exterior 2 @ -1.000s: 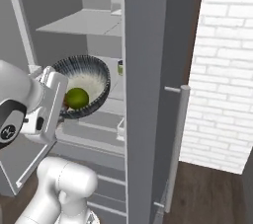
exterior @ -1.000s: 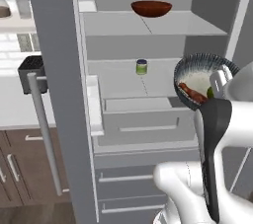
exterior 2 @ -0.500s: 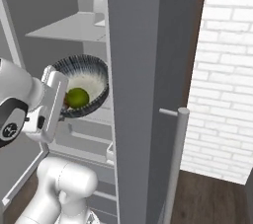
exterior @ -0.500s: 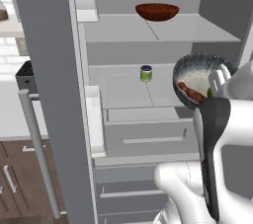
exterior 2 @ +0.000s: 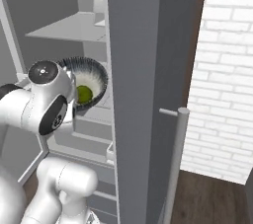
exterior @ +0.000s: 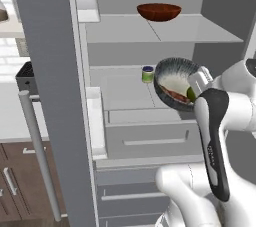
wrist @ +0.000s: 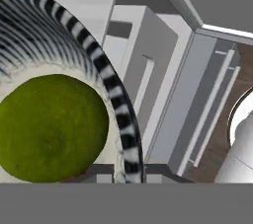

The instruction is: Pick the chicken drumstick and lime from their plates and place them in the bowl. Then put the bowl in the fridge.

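The pincer (wrist: 120,171) is closed on the rim of the bowl (exterior: 172,78), one dark finger tip showing on either side of the ribbed wall at the bottom of the hand view. The bowl is held tilted in the air, its pale speckled inside turned toward the base cameras. Inside it, the lime (wrist: 52,127) lies against the lower wall, close to the gripped rim (it also shows as a green ball in the right base view (exterior 2: 84,93)). The chicken drumstick (exterior: 175,94) lies beside it along the bottom of the bowl, a reddish-brown strip in the left base view.

The bowl hangs in front of the open fridge (exterior: 150,121), at the level of the middle shelf (exterior: 120,88) and near its right front corner, above the drawers (exterior: 150,138). On that shelf, toward the back, stands a small green jar (exterior: 147,74). A reddish-brown bowl (exterior: 159,11) sits on the shelf above. The fridge door (exterior: 50,96) stands open at the left, its silver bar handle (exterior: 39,151) running down it.
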Tool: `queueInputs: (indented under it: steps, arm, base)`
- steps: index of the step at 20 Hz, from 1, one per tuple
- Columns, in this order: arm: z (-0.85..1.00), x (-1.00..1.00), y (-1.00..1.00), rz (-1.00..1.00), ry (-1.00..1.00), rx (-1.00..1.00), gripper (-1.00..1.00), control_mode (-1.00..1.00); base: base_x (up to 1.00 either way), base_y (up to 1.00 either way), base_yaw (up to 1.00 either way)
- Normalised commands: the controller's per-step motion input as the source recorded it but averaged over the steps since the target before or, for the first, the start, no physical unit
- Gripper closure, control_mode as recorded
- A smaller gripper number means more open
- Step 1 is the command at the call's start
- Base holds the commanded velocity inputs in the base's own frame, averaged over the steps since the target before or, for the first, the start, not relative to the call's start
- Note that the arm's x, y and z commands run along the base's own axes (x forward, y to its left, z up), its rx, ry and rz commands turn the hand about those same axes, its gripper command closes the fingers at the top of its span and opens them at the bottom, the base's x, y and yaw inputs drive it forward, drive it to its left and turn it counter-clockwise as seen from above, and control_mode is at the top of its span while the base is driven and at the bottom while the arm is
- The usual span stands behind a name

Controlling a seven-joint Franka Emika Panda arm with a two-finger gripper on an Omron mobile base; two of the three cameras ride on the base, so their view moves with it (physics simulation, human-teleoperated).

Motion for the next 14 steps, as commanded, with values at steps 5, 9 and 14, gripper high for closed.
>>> queueInputs:
  steps: [5,9,14]
  arm:
    - [-0.37,0.84,0.59,0.0,0.02,0.0,1.0,-1.0]
    - [-0.47,0.91,0.38,0.03,0.0,0.0,1.0,-1.0]
    - [-0.43,0.82,0.1,0.06,0.03,0.01,1.0,-1.0]
  base:
    - [0.0,0.0,0.0]
    - [0.0,0.0,0.0]
    - [0.0,0.0,0.0]
